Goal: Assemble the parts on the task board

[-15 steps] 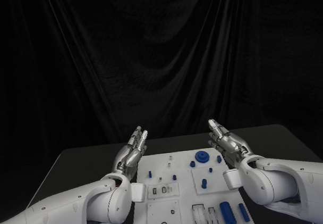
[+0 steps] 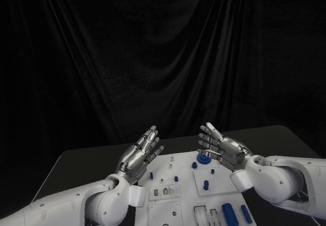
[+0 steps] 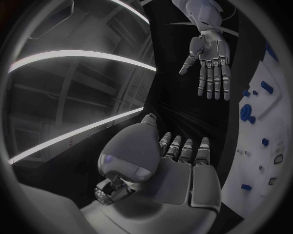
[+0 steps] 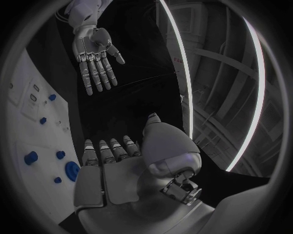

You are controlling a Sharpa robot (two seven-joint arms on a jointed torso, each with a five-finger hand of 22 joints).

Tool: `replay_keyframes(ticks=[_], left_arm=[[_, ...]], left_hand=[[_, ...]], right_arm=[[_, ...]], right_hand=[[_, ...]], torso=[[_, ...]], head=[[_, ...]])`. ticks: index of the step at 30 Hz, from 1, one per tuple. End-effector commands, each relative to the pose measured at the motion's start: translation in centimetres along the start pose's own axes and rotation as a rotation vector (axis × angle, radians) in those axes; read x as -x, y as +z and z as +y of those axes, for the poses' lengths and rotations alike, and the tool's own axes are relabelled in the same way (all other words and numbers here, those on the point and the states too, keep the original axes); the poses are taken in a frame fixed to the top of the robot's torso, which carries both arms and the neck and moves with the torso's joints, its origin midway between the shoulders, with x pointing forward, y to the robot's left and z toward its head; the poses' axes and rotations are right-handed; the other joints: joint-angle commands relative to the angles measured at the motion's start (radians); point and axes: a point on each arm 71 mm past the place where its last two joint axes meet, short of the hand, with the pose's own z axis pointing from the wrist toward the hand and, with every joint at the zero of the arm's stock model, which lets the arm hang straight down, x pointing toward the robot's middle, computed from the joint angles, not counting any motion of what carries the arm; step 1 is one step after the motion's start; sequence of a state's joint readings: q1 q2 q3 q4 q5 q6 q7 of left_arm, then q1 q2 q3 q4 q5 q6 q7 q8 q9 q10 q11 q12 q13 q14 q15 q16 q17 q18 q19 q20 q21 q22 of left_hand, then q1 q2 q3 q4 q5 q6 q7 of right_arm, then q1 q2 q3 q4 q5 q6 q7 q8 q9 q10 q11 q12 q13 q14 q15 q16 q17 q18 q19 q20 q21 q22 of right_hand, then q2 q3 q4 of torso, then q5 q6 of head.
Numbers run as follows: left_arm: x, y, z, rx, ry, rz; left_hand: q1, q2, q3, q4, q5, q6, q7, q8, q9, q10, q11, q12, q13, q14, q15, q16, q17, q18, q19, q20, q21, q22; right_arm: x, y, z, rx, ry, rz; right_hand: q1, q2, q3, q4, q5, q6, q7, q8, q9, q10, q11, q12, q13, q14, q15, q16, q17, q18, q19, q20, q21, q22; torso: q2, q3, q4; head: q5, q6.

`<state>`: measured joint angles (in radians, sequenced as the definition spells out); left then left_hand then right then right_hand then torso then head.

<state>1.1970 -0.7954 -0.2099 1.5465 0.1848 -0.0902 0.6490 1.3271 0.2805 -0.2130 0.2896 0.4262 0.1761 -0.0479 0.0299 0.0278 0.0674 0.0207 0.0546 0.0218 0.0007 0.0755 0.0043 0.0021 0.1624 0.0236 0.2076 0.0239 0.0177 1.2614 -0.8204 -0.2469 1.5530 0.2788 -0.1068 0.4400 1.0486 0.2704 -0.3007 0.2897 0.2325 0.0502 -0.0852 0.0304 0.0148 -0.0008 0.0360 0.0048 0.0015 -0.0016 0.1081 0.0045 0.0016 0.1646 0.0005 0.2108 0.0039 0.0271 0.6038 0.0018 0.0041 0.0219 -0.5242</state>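
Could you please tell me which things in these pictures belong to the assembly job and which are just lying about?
Belongs to the job:
- task board, the white plate
- blue parts: gear-like disc, long cylinder, small pegs
- left hand and right hand, both open and holding nothing

Merely there:
- black table
- black curtain behind it

A white task board [image 2: 161,207] carried small blue parts [image 2: 229,215] on a black table [image 2: 74,162]. Both hands, left [image 2: 140,155] and right [image 2: 221,148], looked silver, possibly grey.
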Motion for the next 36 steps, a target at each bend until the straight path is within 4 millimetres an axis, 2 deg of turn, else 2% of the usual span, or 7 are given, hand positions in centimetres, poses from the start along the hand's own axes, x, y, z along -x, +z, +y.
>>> replay_keyframes(ticks=[1,2,7,18,23,28,36], left_arm=[[-0.4,0.1,-0.6,-0.058,-0.097,0.059],[2.8,-1.3,-2.3,-0.144,0.055,0.093],[3.5,-2.0,-2.7,-0.149,0.072,0.078],[5.4,-4.2,-4.1,-0.172,0.107,0.017],[5.5,-5.0,-4.6,-0.185,0.105,0.011],[5.4,-5.8,-5.3,-0.204,0.100,0.008],[4.7,-6.1,-6.9,-0.240,0.105,0.016]], left_hand=[[0.036,-0.002,0.006,-0.001,0.038,0.034,0.015,0.007,0.003,0.020,0.004,0.035,0.006,0.019,0.012,0.018,0.008,0.019,0.032,0.009,0.023,0.013],[0.047,-0.002,0.009,-0.002,0.053,0.038,0.017,0.007,0.003,0.024,0.013,0.044,0.008,0.026,0.019,0.025,0.010,0.019,0.045,0.014,0.032,0.018],[0.110,-0.020,0.032,-0.010,0.140,0.136,0.064,0.030,0.015,0.088,0.057,0.154,0.025,0.140,0.077,0.125,0.038,0.019,0.254,0.078,0.164,0.081],[0.127,-0.033,0.048,-0.005,0.166,0.205,0.089,0.052,0.022,0.153,0.084,0.281,0.039,0.252,0.103,0.220,0.051,0.016,0.367,0.081,0.223,0.099],[0.133,-0.034,0.056,-0.006,0.169,0.215,0.097,0.054,0.022,0.158,0.095,0.303,0.040,0.293,0.115,0.257,0.056,0.013,0.381,0.083,0.229,0.099],[0.137,-0.034,0.075,-0.003,0.167,0.229,0.108,0.056,0.023,0.179,0.125,0.354,0.044,0.474,0.127,0.406,0.092,0.000,0.479,0.080,0.290,0.124],[0.132,-0.040,0.094,-0.002,0.167,0.252,0.113,0.059,0.025,0.210,0.139,0.419,0.050,0.560,0.129,0.527,0.128,-0.010,0.564,0.074,0.371,0.163]], right_arm=[[-0.4,0.0,0.0,-0.025,0.078,0.069],[1.0,-0.7,1.0,-0.012,0.036,0.140],[1.2,-1.1,1.8,-0.006,0.018,0.156],[2.6,-2.2,3.9,0.024,-0.078,0.122],[2.8,-2.5,5.3,0.049,-0.188,0.105],[2.5,-2.4,7.8,0.082,-0.373,0.082],[0.7,-1.2,12.0,0.059,-0.759,0.085]], right_hand=[[0.013,0.003,0.003,-0.001,0.007,0.006,0.003,0.006,0.001,0.001,0.012,-0.005,-0.001,0.002,0.012,-0.004,-0.002,0.011,0.002,0.011,-0.001,-0.025],[0.015,0.003,0.002,-0.001,0.007,0.007,0.004,0.007,0.001,0.001,0.015,-0.005,-0.001,0.002,0.016,-0.004,-0.002,0.011,0.003,0.013,-0.001,-0.025],[0.047,-0.001,0.004,-0.003,0.019,0.037,0.037,0.025,0.007,0.005,0.052,0.014,0.006,0.003,0.048,-0.002,0.000,-0.001,0.014,0.033,0.008,-0.018],[0.210,-0.025,0.027,-0.035,0.154,0.229,0.123,0.107,0.048,0.068,0.148,0.266,0.043,0.122,0.088,0.121,0.052,0.003,0.054,0.084,0.027,-0.008],[0.385,-0.050,0.079,-0.171,0.289,0.379,0.151,0.156,0.085,0.183,0.180,0.521,0.081,0.385,0.100,0.330,0.136,-0.020,0.496,0.084,0.238,0.088],[0.508,-0.057,0.145,-0.284,0.304,0.510,0.177,0.180,0.125,0.315,0.189,0.685,0.121,0.636,0.071,0.516,0.215,0.019,0.742,0.061,0.339,0.120],[0.543,-0.104,0.172,-0.326,0.201,0.647,0.210,0.246,0.145,0.614,0.114,0.762,0.142,0.955,-0.037,0.752,0.358,0.015,0.983,-0.049,0.655,0.300]], torso=[[0.000,0.0001,0.0001],[0.022,-0.0006,-0.0018],[0.030,-0.0004,-0.0028],[0.067,-0.0031,0.0130],[0.091,-0.0012,0.0254],[0.113,-0.0013,0.0270],[0.158,-0.0051,0.0340]], head=[[0.000,0.000],[-0.002,-0.075],[-0.003,-0.097],[-0.010,-0.156],[-0.027,-0.180],[-0.035,-0.201],[-0.046,-0.203]])
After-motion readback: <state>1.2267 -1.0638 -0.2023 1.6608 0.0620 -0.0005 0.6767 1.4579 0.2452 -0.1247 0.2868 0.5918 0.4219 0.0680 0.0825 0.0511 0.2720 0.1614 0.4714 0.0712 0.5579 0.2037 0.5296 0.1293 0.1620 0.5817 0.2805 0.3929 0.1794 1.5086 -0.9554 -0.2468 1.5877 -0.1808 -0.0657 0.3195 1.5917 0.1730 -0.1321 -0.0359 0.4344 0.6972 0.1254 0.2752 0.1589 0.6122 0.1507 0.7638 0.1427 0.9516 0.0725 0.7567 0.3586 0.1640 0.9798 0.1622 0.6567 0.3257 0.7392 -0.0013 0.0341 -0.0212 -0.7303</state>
